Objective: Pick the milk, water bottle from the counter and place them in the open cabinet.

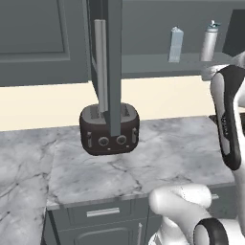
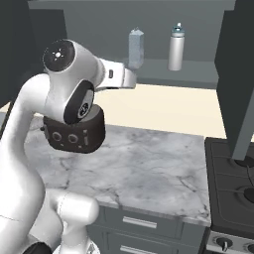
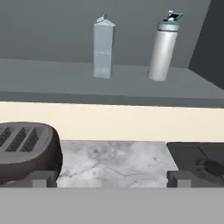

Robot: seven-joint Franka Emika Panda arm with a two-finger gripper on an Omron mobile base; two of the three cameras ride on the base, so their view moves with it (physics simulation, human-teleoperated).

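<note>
A: Rendered kitchen: a marble countertop (image 1: pixel 158 158) across the middle of the left base view, a cream wall behind, and the open cabinet (image 3: pixel 52 74) with its grey shelf across the upper half of the hand view.

B: And the pincer (image 3: pixel 112 178)?

A: At the bottom of the hand view its two grey fingertips (image 3: pixel 43 178) stand wide apart, nothing between them. Outward from there: a dark toaster (image 3: pixel 26 148) at lower left, a stove top (image 3: pixel 197 162) at lower right.

B: The task's things?

A: The milk (image 3: pixel 103 50) and the water bottle (image 3: pixel 163 50) both stand upright on the cabinet shelf, near each other but apart, carton left of bottle in the upper part of the frame. The base views agree.

B: So which step?

A: I'd judge both placements done; the pincer looks released and clear of them. The next move probably calls only for drawing the arm off without brushing the cabinet door (image 1: pixel 114 67) hanging at upper centre of the left base view.

B: Any writing?

A: None legible; the carton's face shows only a faint blur.
</note>
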